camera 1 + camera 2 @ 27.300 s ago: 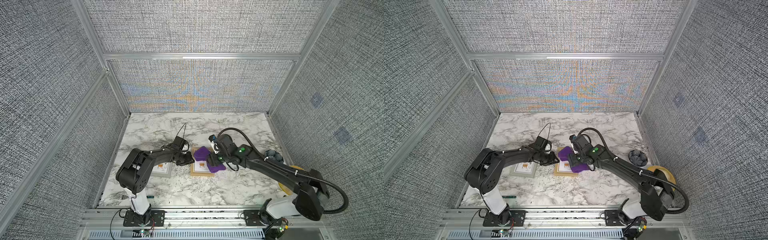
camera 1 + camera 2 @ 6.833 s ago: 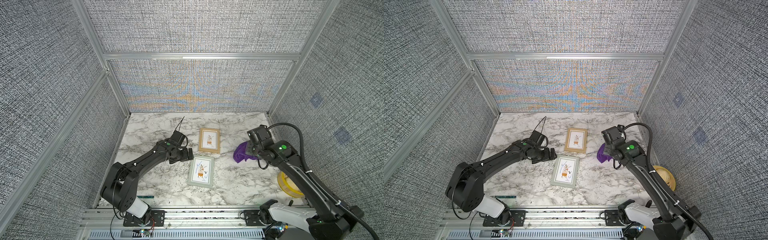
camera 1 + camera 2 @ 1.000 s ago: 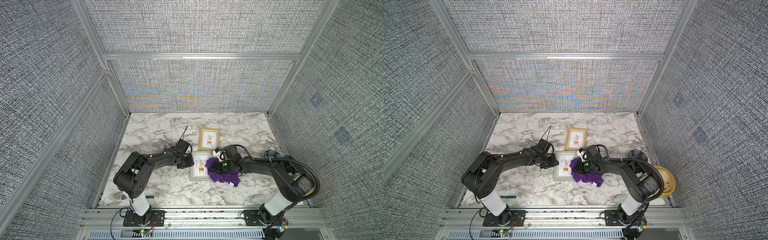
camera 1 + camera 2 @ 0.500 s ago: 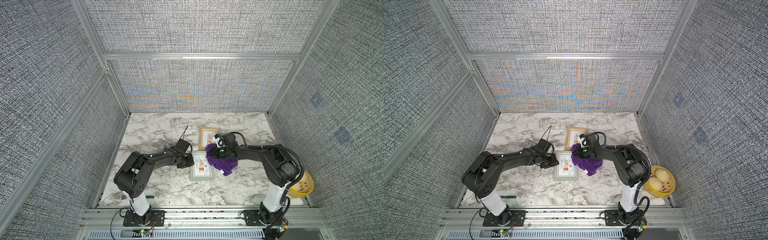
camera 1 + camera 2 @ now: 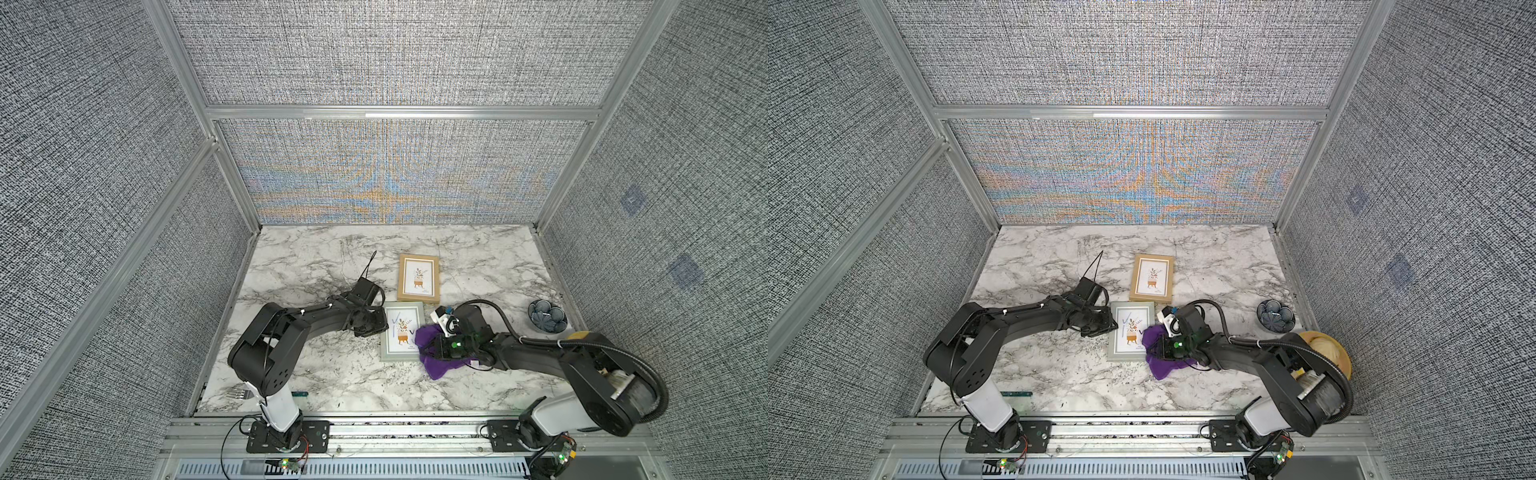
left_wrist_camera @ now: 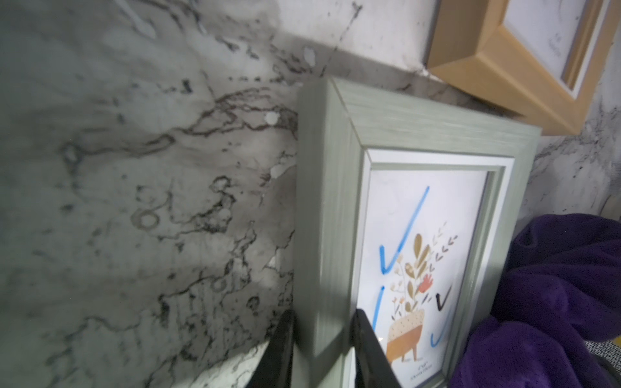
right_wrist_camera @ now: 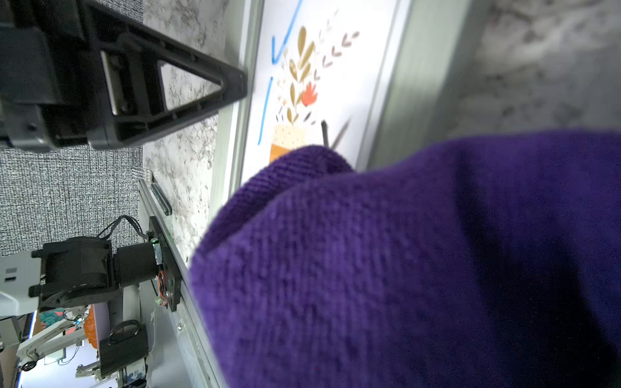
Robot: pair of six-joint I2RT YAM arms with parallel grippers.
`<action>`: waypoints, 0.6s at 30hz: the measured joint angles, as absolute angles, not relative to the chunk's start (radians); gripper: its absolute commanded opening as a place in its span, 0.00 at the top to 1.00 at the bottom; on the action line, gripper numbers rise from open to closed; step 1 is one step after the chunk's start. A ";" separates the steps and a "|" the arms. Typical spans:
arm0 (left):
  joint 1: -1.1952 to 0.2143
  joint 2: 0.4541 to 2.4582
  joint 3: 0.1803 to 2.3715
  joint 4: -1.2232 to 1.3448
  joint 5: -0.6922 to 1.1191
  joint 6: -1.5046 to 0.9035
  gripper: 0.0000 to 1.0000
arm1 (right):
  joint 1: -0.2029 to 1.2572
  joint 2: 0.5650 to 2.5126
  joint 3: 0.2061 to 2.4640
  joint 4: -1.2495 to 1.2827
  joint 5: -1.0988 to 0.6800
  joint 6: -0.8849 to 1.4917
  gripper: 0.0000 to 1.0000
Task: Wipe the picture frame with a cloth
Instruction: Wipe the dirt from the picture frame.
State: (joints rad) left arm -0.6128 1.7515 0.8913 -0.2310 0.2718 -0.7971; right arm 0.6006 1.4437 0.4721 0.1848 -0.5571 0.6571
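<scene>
Marble tabletop [image 5: 332,374] below: my right claw [image 5: 434,345], clamped closed in the purple cloth [image 5: 442,368], sits at the near right corner of the grey-green frame [image 5: 399,354]; my left claw [image 5: 380,326] pinches its left rail. Pen ticks [image 6: 403,228] show unwiped, so most wiping is left.

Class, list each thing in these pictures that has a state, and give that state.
grey frame: flat, face up, pen marks on the glass.
wooden frame: flat, face up, already wiped.
cloth: bunched, lapping over the grey frame's edge.
left gripper: shut on the grey frame's side.
right gripper: shut on the cloth.
bowl: upright.
</scene>
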 measured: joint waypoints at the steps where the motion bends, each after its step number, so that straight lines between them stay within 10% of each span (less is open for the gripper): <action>1: -0.613 1.752 0.892 -0.231 0.271 -0.797 0.94 | 0.594 1.439 0.484 0.156 -0.551 0.656 1.00; 18: -0.613 1.749 0.891 -0.230 0.270 -0.720 0.94 | 0.463 1.821 0.910 0.132 -0.451 0.625 1.00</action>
